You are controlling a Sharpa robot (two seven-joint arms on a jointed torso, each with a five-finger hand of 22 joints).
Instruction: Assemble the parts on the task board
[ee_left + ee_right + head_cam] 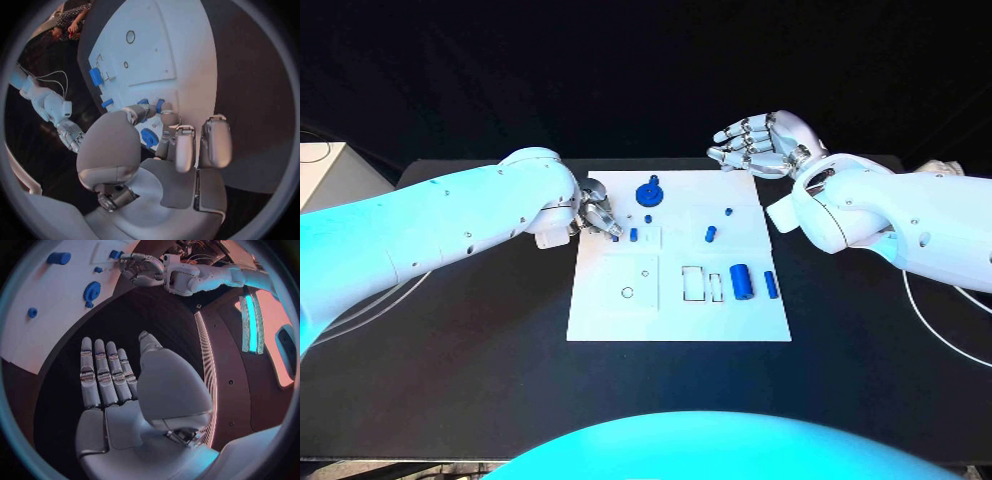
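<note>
Left hand: my left hand (596, 217) sits at the task board's (678, 320) left edge, fingertips just over a small blue peg (616, 238).
Right hand: my right hand (762, 143) hovers beyond the board's far right corner, fingers apart, holding nothing.

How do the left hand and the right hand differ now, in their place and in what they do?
The left hand is over the left edge of the white board, its fingertips down at a small blue part; the right hand is raised beyond the board's far right corner, over the black table. The left fingers are bunched; the right fingers are straight and hold nothing. Both are silver, on white arms.
</note>
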